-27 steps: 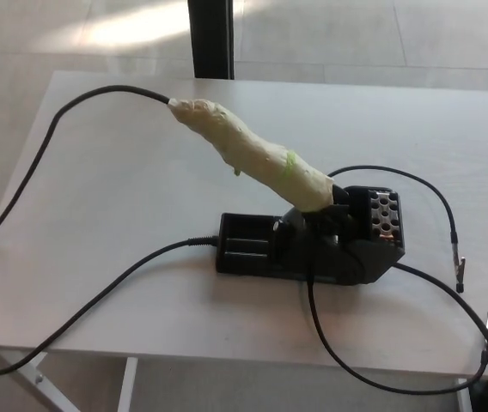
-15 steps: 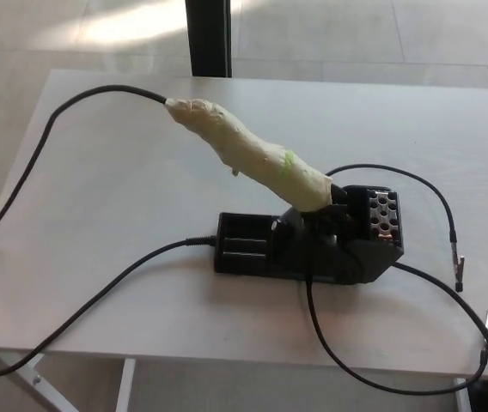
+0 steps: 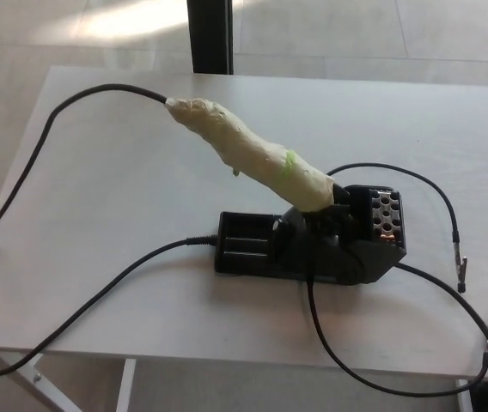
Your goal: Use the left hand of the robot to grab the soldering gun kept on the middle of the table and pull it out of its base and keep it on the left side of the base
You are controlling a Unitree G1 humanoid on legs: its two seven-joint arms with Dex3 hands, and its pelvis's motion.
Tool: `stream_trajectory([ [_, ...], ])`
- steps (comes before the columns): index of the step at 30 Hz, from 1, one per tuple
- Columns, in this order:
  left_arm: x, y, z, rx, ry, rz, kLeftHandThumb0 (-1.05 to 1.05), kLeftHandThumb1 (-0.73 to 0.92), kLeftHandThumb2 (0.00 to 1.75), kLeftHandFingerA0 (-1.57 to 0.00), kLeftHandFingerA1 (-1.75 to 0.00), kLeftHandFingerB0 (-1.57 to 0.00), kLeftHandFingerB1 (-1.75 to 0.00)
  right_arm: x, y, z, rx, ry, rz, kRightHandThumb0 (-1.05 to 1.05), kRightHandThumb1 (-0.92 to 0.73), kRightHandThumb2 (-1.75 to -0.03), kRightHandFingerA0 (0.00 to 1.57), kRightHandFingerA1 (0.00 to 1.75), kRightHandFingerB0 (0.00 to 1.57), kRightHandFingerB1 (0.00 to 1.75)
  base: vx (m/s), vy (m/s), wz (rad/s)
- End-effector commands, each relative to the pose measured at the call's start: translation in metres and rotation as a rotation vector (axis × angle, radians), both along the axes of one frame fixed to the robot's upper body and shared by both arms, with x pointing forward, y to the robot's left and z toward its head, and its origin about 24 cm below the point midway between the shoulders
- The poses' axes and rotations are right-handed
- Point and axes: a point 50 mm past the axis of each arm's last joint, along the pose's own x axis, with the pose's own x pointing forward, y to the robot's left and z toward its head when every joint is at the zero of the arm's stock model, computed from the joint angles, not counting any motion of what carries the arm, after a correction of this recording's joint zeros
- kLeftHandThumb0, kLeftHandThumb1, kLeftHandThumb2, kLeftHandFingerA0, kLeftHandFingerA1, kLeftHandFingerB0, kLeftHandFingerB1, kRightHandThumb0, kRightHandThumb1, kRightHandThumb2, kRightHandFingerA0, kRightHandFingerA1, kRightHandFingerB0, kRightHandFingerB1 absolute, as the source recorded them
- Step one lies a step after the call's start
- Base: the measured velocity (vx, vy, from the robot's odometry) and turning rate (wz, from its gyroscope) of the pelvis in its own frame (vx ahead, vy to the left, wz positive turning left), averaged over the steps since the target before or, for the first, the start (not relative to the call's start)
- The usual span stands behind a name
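The soldering gun (image 3: 253,154), wrapped in pale cream tape with a green band, sits tilted in its black base (image 3: 313,245) near the middle of the white table (image 3: 115,189). Its handle points up and to the far left, and a black cable (image 3: 46,142) leaves its top end and runs off the table's left edge. Neither of my hands shows in the head view.
A second black cable (image 3: 115,287) leaves the base's left end toward the front left edge. More thin leads (image 3: 437,202) with clips lie on the right side. A dark post (image 3: 210,34) stands behind the table.
The whole picture has shifted slightly, so the camera moved. The gun, base and cables have not moved on the table.
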Motion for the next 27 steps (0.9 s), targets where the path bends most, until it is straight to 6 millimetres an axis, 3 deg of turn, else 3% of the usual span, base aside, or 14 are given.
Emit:
stream_trajectory([
  [1,0.024,-0.084,0.057,0.306,0.045,-0.271,-0.62,0.55,0.93,-0.52,-0.62,-0.40,-0.53,-0.003,-0.011,0.013,-0.055,-0.046,0.000,-1.05,-0.57,-0.94,1.41,1.36,0.00,1.53,0.00,0.000,0.00],
  [2,0.025,-0.104,0.055,0.352,0.073,-0.340,-0.65,0.56,0.93,-0.50,-0.63,-0.38,-0.52,-0.002,-0.011,0.013,-0.057,-0.044,0.002,-1.05,-0.51,-1.27,1.33,1.43,0.16,0.98,0.00,0.000,0.00],
  [4,0.025,-0.127,0.048,0.460,0.090,-0.425,-0.58,0.72,0.62,-0.52,-0.53,-0.40,-0.38,-0.002,-0.011,0.014,-0.066,-0.035,0.010,-1.05,-0.56,-1.00,1.25,1.44,0.00,1.54,0.00,0.000,0.00],
  [6,0.024,-0.158,0.037,0.544,0.093,-0.575,-0.56,0.68,0.60,-0.52,-0.58,-0.42,-0.42,-0.002,-0.011,0.014,-0.061,-0.038,0.004,-1.05,-0.45,-1.22,1.46,1.35,0.17,0.99,0.00,0.000,0.00],
  [11,0.020,-0.186,0.021,0.658,0.136,-0.669,-0.53,0.66,0.59,-0.49,-0.52,-0.41,-0.43,-0.001,-0.011,0.013,-0.052,-0.039,-0.001,-1.05,-0.46,-1.20,1.46,1.37,0.16,0.98,0.00,0.000,0.00],
  [12,0.019,-0.191,0.017,0.681,0.138,-0.693,-0.53,0.65,0.59,-0.50,-0.58,-0.42,-0.44,-0.001,-0.011,0.013,-0.053,-0.041,-0.001,-1.05,-0.56,-0.97,1.41,1.35,0.00,1.53,0.00,0.000,0.00],
  [14,0.016,-0.204,0.003,0.727,0.144,-0.768,-0.56,0.66,0.59,-0.53,-0.59,-0.42,-0.44,-0.001,-0.011,0.013,-0.060,-0.042,-0.006,-1.05,-0.52,-1.28,1.42,1.37,0.19,1.00,0.00,0.000,0.00],
  [18,0.014,-0.220,-0.019,0.755,0.188,-0.850,-0.55,0.64,0.59,-0.54,-0.61,-0.46,-0.46,-0.001,-0.014,0.017,-0.068,-0.051,0.001,-1.05,-0.49,-1.27,1.48,1.40,0.15,0.99,0.00,0.000,0.00],
  [19,0.014,-0.224,-0.023,0.775,0.196,-0.857,-0.58,0.65,0.57,-0.53,-0.59,-0.45,-0.45,0.000,-0.014,0.017,-0.069,-0.049,0.001,-1.05,-0.56,-0.97,1.37,1.38,0.00,1.56,0.00,0.000,0.00],
  [21,0.011,-0.233,-0.038,0.780,0.234,-0.893,-0.57,0.66,0.59,-0.49,-0.57,-0.44,-0.46,0.001,-0.014,0.017,-0.063,-0.050,-0.004,-1.05,-0.44,-1.19,1.53,1.31,0.23,1.03,0.00,0.000,0.00],
  [22,0.011,-0.235,-0.044,0.803,0.239,-0.892,-0.59,0.66,0.57,-0.53,-0.55,-0.45,-0.44,0.001,-0.013,0.017,-0.068,-0.041,0.002,-1.05,-0.55,-0.96,1.52,1.27,0.00,1.59,0.00,0.000,0.00],
  [23,0.011,-0.237,-0.048,0.790,0.257,-0.901,-0.58,0.65,0.59,-0.53,-0.57,-0.44,-0.44,0.002,-0.013,0.017,-0.067,-0.043,0.006,-1.05,-0.50,-1.28,1.36,1.36,0.18,1.01,0.00,0.000,0.00],
  [25,0.011,-0.243,-0.052,0.805,0.261,-0.934,-0.60,0.51,0.90,-0.49,-0.66,-0.39,-0.56,0.002,-0.013,0.017,-0.074,-0.041,0.009,-1.05,-0.50,-1.27,1.33,1.40,0.15,0.98,0.00,0.000,0.00],
  [27,0.011,-0.244,-0.053,0.817,0.256,-0.943,-0.61,0.67,0.59,-0.52,-0.58,-0.45,-0.46,0.004,-0.014,0.018,-0.078,-0.038,0.008,-1.05,-0.45,-1.21,1.46,1.37,0.19,1.00,0.00,0.000,0.00],
])
